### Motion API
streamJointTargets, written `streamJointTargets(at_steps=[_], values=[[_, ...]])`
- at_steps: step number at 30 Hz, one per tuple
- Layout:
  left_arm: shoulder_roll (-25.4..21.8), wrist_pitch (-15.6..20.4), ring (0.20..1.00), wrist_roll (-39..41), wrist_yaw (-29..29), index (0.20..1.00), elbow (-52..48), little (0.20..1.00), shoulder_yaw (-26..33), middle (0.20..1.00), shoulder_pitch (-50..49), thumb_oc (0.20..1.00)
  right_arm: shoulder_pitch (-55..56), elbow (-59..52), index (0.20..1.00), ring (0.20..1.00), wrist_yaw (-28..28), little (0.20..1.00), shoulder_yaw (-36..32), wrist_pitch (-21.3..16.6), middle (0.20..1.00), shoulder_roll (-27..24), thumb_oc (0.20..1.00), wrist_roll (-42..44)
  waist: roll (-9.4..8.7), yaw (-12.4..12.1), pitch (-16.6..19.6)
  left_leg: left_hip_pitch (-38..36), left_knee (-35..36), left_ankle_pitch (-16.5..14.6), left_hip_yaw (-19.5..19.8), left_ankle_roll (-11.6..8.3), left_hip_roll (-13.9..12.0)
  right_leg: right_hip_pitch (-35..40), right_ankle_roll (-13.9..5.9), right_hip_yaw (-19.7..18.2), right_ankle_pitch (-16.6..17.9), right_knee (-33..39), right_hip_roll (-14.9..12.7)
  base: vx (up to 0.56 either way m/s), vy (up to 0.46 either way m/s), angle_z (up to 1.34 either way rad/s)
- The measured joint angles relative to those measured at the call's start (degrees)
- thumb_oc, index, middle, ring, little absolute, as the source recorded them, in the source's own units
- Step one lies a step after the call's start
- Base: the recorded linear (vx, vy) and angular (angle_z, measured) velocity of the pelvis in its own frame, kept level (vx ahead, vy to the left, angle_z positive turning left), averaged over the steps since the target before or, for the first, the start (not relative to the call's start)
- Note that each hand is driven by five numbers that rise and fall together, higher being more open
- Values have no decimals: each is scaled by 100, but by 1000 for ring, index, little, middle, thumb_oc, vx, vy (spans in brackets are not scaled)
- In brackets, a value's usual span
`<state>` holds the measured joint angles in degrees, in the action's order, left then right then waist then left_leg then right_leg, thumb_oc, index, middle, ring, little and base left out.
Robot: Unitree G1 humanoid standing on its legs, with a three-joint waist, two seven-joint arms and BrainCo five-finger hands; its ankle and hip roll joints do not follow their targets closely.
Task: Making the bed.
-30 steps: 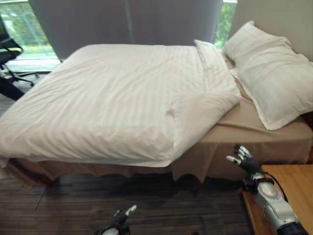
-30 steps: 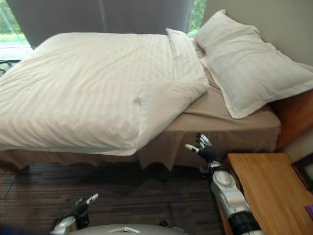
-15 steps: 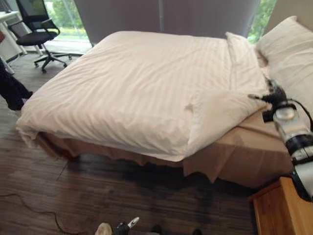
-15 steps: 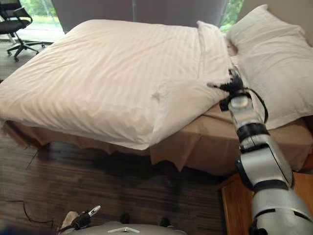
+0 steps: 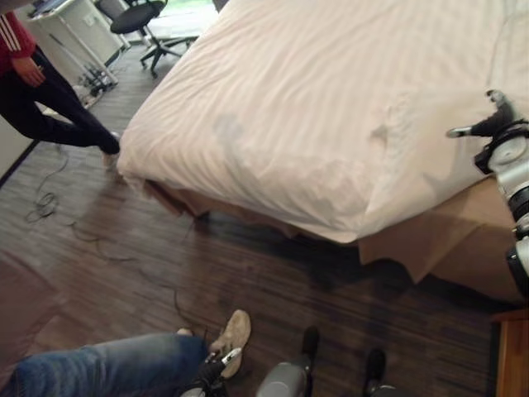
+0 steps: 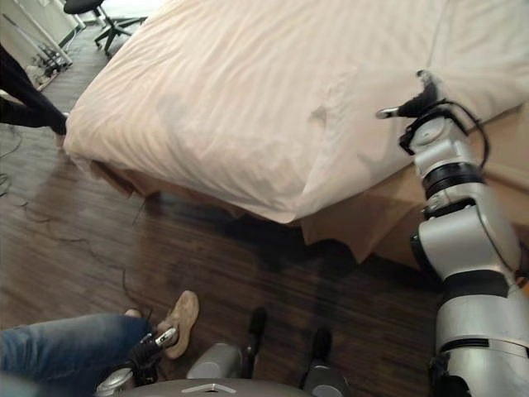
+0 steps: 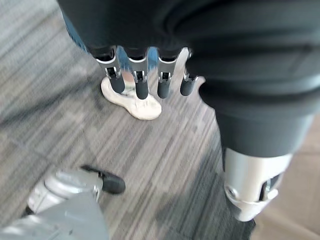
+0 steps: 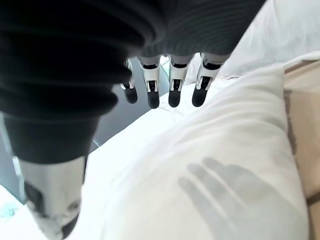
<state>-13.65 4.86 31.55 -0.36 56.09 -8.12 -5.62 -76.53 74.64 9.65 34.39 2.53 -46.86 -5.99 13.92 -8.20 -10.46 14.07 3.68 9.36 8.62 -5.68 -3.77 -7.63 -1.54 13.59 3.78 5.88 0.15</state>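
Hovering right hand (image 6: 417, 98) sat above duvet (image 5: 331, 107), fingers straight, empty | left hand (image 7: 145, 75) low over floor, relaxed, empty | duvet spread across bed, near corner rumpled | judged: mostly made, smoothing left

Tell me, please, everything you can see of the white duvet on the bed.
The duvet is white cloth with faint woven stripes, thick and soft-looking. It is spread over most of the bed, its edge hanging over the near side and the foot corner, above the tan bed skirt. Toward the head end a corner lies folded back on itself, making a puffy double layer. The right hand hovers open above that fold, casting its shadow on the cloth; no contact is visible.
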Motion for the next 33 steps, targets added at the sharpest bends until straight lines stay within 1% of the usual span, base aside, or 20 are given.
streamJointTargets(at_steps=[1, 3, 4, 5, 6, 8, 9, 10, 13, 14, 17, 18, 22, 24, 25, 27, 28, 29, 31, 33], values=[[11, 1, 1000, 59, -1, 1000, -18, 1000, -6, 1000, -20, 1000, -165, 57, 1000, 1000, 12, 1000, 131, 17, 1000, -101, 1000, -51, 40, 2, -41, 116, -4, 39, 11, -54, -15, -111, 30, -5, 21, -1, 21, 39, -105, 3], [35, -5, 1000, 204, 4, 1000, 10, 1000, -59, 1000, -96, 1000, -517, 109, 1000, 1000, 23, 1000, 460, 53, 1000, -234, 1000, -127, 150, 9, -135, 306, -44, 64, 10, -60, -50, -274, 57, -6, 50, -3, 66, 37, -74, 0], [76, -8, 1000, 204, 4, 1000, 79, 1000, -77, 1000, -95, 1000, -794, 161, 1000, 1000, 23, 1000, 653, 55, 1000, -310, 1000, -215, 201, 7, -205, 381, -48, 119, -4, -139, -52, -343, 69, -11, 88, -3, 62, 48, -80, 2], [119, 3, 1000, 207, 20, 1000, 88, 1000, -128, 1000, -126, 1000, -971, 158, 1000, 1000, 42, 1000, 772, 66, 1000, -342, 1000, -301, 228, -4, -236, 456, -68, 186, -22, -152, -36, -402, 96, 1, 107, -5, 54, 67, -104, 1], [172, -1, 1000, 208, 11, 1000, 104, 1000, -277, 1000, -163, 1000, -1295, 148, 1000, 1000, 93, 1000, 1173, 69, 1000, -342, 1000, -355, 230, 8, -275, 606, -141, 243, -53, -179, -26, -518, 110, -11, 114, -6, 55, 55, -55, 4], [255, -10, 1000, 208, 4, 1000, 100, 1000, -332, 1000, -104, 1000, -1535, 21, 1000, 1000, 129, 1000, 1237, 61, 1000, -325, 1000, -490, 185, 8, -329, 668, -45, 448, -55, -278, -10, -603, 163, -1, 172, -7, 3, 61, -40, 7], [255, -4, 1000, 210, 7, 1000, 86, 1000, -344, 1000, -53, 1000, -1624, 6, 1000, 1000, 140, 1000, 1275, 60, 1000, -280, 1000, -525, 138, 13, -363, 668, 10, 579, -76, -277, 10, -613, 178, 2, 162, -7, -17, 60, -29, 8], [255, -3, 1000, 211, 7, 1000, 83, 1000, -344, 1000, -7, 1000, -1703, -32, 1000, 1000, 141, 1000, 1332, 58, 1000, -246, 1000, -527, 110, 9, -385, 669, 18, 611, -97, -238, 18, -622, 190, -2, 154, -7, -20, 58, -44, 2], [254, 2, 1000, 370, 35, 1000, 39, 1000, -434, 1000, 98, 1000, -1874, -262, 1000, 1000, 264, 1000, 1479, 82, 1000, 17, 1000, -534, 30, 37, -442, 672, 18, 620, -228, -226, 7, -628, 233, -21, 135, -9, 22, 50, -33, -4], [255, 3, 1000, 431, 38, 1000, 26, 1000, -468, 1000, 204, 1000, -1926, -366, 1000, 1000, 308, 1000, 1506, 78, 1000, 124, 1000, -534, -34, 111, -489, 670, 19, 624, -222, -221, -1, -624, 284, -27, 171, -9, 8, 31, -15, 1], [258, 11, 1000, 433, 64, 1000, -35, 1000, -475, 1000, 335, 1000, -1941, -492, 1000, 1000, 363, 1000, 1531, 75, 1000, 226, 1000, -532, -98, 121, -535, 672, 33, 626, -224, -218, -4, -612, 282, 3, 165, -10, 13, 43, -9, 4], [252, 4, 1000, 441, 162, 1000, -121, 1000, -513, 1000, 337, 1000, -2022, -497, 1000, 1000, 383, 1000, 1631, 117, 1000, 402, 1000, -532, -131, 149, -559, 681, 37, 626, -247, -218, 8, -631, 279, -16, 161, -10, 25, 11, -7, -6], [243, 101, 1000, 652, 238, 1000, -411, 1000, -501, 1000, 336, 1000, -2093, -657, 1000, 1000, 392, 1000, 1855, 61, 1000, 515, 1000, -541, -149, 138, -571, 749, 56, 629, -325, -215, 12, -732, 258, -40, 138, -31, 19, -2, -10, -4], [229, 164, 1000, 734, 253, 1000, -555, 1000, -505, 1000, 320, 1000, -2261, -539, 1000, 1000, 410, 1000, 2015, 49, 1000, 445, 1000, -681, -140, 59, -577, 1047, -3, 671, -324, -163, -16, -1289, 272, -37, -93, -623, -20, 3, -22, -3], [229, 155, 1000, 877, 259, 1000, -596, 1000, -517, 1000, 305, 1000, -2257, -329, 1000, 1000, 409, 1000, 2024, 73, 1000, 381, 1000, -757, -127, -30, -589, 1161, -5, 676, -326, -157, -24, -1597, 249, -53, -288, -1041, -60, -3, -49, -4], [213, 170, 1000, 876, 273, 1000, -633, 1000, -537, 1000, 253, 1000, -2291, -196, 1000, 1000, 410, 1000, 2028, 71, 1000, 372, 1000, -770, -129, -50, -597, 1297, -34, 676, -335, -157, 13, -2022, 211, -89, -593, -1650, -163, -22, -58, -2], [198, 221, 1000, 876, 283, 1000, -734, 1000, -651, 1000, 184, 1000, -2415, -182, 1000, 1000, 415, 1000, 2147, 54, 1000, 279, 1000, -780, -131, -121, -604, 1523, -54, 674, -345, -159, 92, -2613, 205, -189, -934, -2371, -307, -39, -60, -3], [176, 222, 1000, 875, 289, 1000, -835, 1000, -765, 1000, 165, 1000, -2515, -180, 1000, 1000, 429, 1000, 2191, 50, 1000, 201, 1000, -782, -126, -162, -623, 1675, -51, 674, -348, -159, 137, -2965, 214, -281, -1072, -2773, -382, -44, -52, -1], [206, 217, 1000, 878, 292, 1000, -909, 1000, -812, 1000, 163, 1000, -2551, -180, 1000, 1000, 447, 1000, 2238, 53, 1000, 149, 1000, -785, -47, -213, -749, 1820, -29, 674, -355, -158, 153, -3349, 274, -322, -1150, -3234, -433, -35, -28, 1], [189, 220, 1000, 879, 292, 1000, -991, 1000, -850, 1000, 135, 1000, -2578, -235, 1000, 1000, 532, 1000, 2238, 46, 1000, 139, 1000, -886, -79, -231, -801, 2020, -22, 656, -393, -145, 229, -3841, 315, -409, -1353, -3742, -551, -35, -6, 0]])
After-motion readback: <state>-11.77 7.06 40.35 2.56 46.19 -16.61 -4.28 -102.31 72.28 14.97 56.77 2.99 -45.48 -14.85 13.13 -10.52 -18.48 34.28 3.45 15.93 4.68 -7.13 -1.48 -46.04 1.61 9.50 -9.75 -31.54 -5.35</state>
